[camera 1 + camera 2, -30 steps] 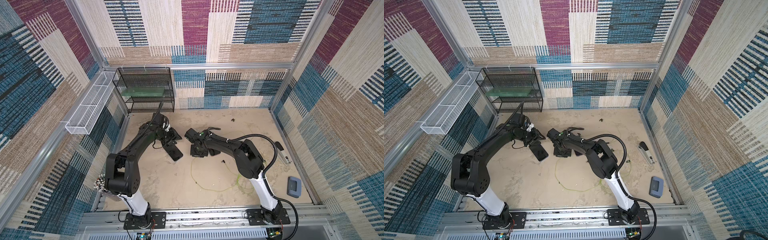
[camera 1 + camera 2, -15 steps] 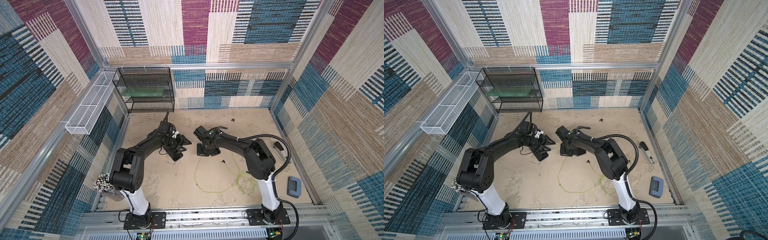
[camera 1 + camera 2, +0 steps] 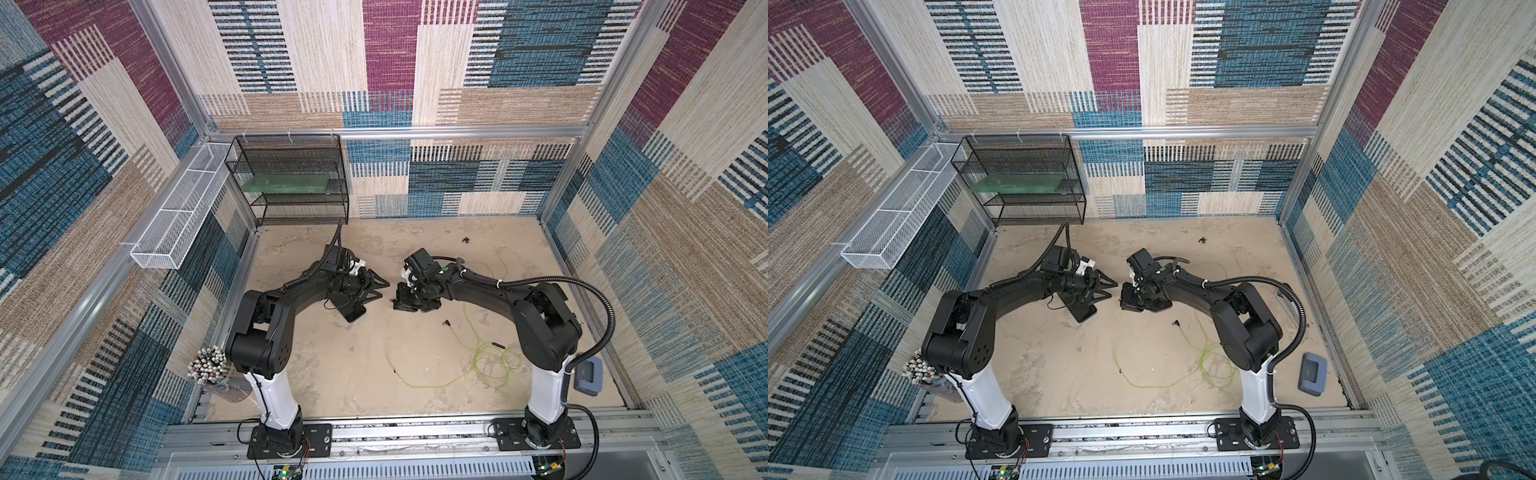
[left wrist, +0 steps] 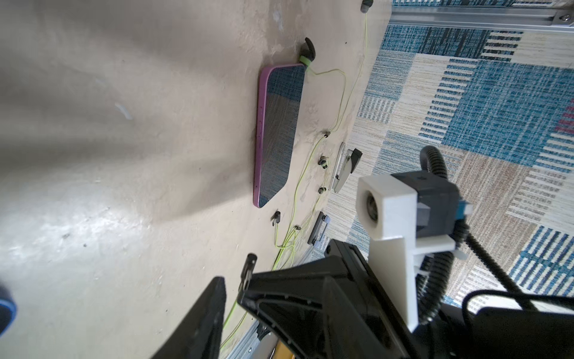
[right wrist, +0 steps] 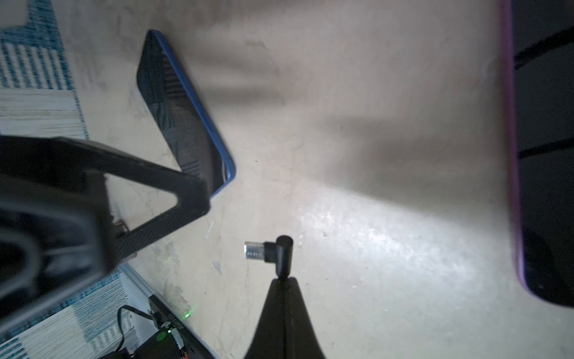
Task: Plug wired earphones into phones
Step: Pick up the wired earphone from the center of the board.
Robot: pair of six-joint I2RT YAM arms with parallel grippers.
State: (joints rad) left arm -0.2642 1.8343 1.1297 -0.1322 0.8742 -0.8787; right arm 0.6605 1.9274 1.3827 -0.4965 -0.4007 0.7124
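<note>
My right gripper (image 5: 281,281) pinches the small black right-angle plug (image 5: 279,255) near the flat blue-edged black phone (image 5: 183,115); my left gripper (image 3: 385,289), beside that phone, stands part-open, empty.

Robot lab cell: alu frame (image 3: 457,132), carpet-clad walls (image 3: 390,50).

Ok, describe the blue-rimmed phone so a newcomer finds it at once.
From the black mesh shelf in the back corner, come forward to the left gripper. The phone lies flat on the table, partly under it. Its rim is blue; the other phone, by the right gripper, has a purple one.
</note>
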